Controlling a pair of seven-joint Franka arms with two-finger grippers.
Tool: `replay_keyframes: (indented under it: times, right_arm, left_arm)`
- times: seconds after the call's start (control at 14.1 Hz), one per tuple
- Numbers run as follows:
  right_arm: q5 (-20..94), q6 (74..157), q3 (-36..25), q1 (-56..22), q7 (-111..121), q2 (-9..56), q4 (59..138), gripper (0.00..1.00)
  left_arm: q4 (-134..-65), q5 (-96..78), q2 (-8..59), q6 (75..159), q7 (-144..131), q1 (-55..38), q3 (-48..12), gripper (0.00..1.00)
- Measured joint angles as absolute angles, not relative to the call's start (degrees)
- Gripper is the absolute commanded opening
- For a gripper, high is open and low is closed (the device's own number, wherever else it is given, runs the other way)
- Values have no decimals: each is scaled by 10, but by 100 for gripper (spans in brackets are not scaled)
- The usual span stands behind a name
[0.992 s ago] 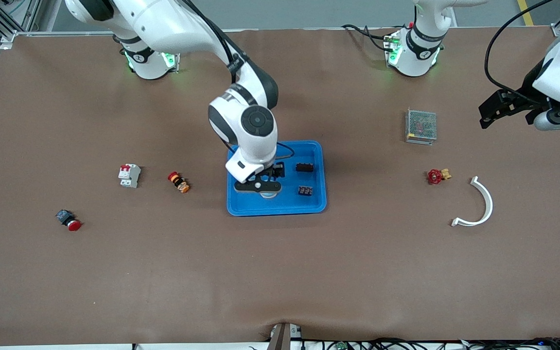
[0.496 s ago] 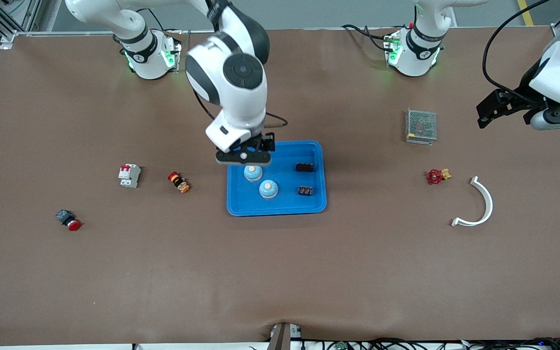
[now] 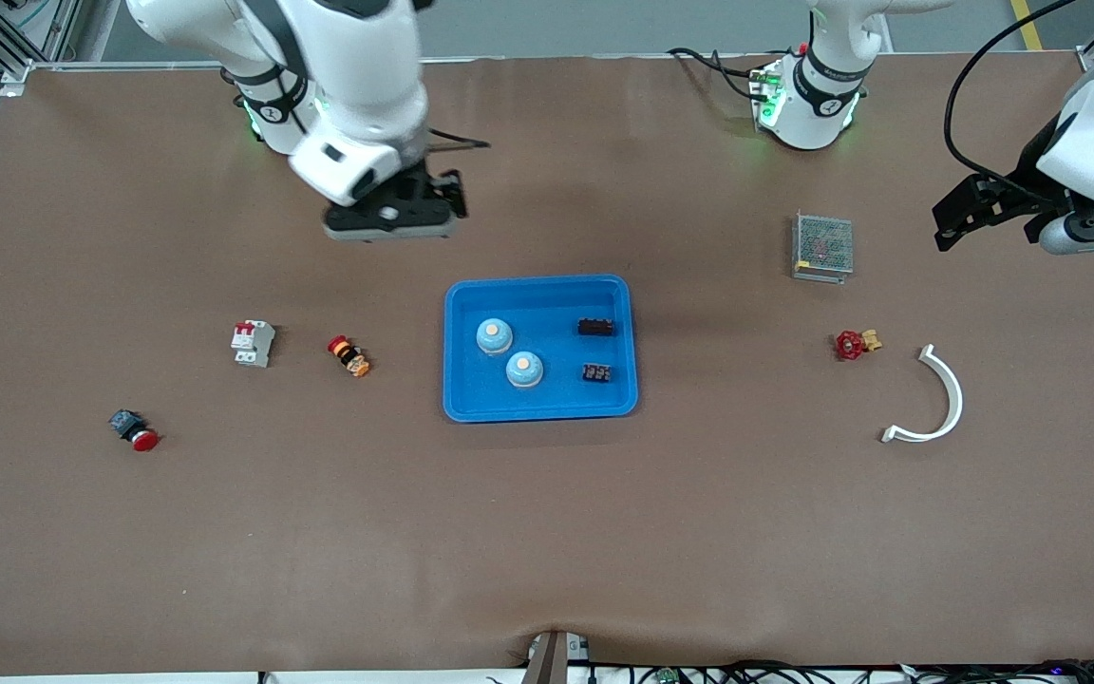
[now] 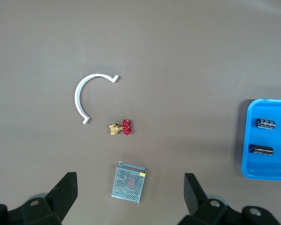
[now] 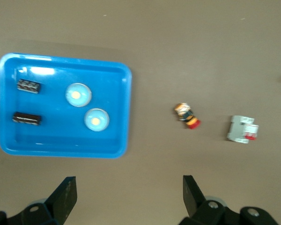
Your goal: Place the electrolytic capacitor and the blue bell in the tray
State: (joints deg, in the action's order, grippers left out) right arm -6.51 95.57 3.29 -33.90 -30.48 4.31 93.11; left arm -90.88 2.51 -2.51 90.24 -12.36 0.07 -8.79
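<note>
Already the shallow bright-blue rectangular plastic tray (image 3: 539,408) holds two pale-blue domed bells (image 3: 494,335) and two small black capacitor-like parts (image 3: 595,327), all lying apart from one another inside the raised rim. Over bare brown tabletop (image 3: 547,532) between its base and the tray, the right end effector (image 3: 393,215) hangs with its fingers spread and nothing between them. Off at its own end of the tabletop, the left end effector (image 3: 970,217) waits, likewise released and empty, near the perforated metal box (image 3: 822,247). The placing looks done (as far as these views let me judge). What risk remains is small: a low sweep by the right arm across the tray could clip the rim and scatter the bells, or an arm could brush the red-handled brass valve (image 3: 855,343) or the white curved plastic clip (image 3: 936,399)
</note>
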Motion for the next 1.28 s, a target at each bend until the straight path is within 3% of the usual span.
replay_keyframes:
  times: [0.43,0.85,1.28]
  right_arm:
    - [-64,934,21,-218,-159,-73,1004,100]
    - [-63,958,-74,-159,-37,-80,1004,100]
    - [-63,1008,-110,-147,-18,-62,996,100]
  left_arm:
    - [-909,25,-24,902,-124,2,-86,100]
    - [-914,25,-23,895,-124,2,-87,100]
    - [-915,25,-23,893,-124,2,-87,100]
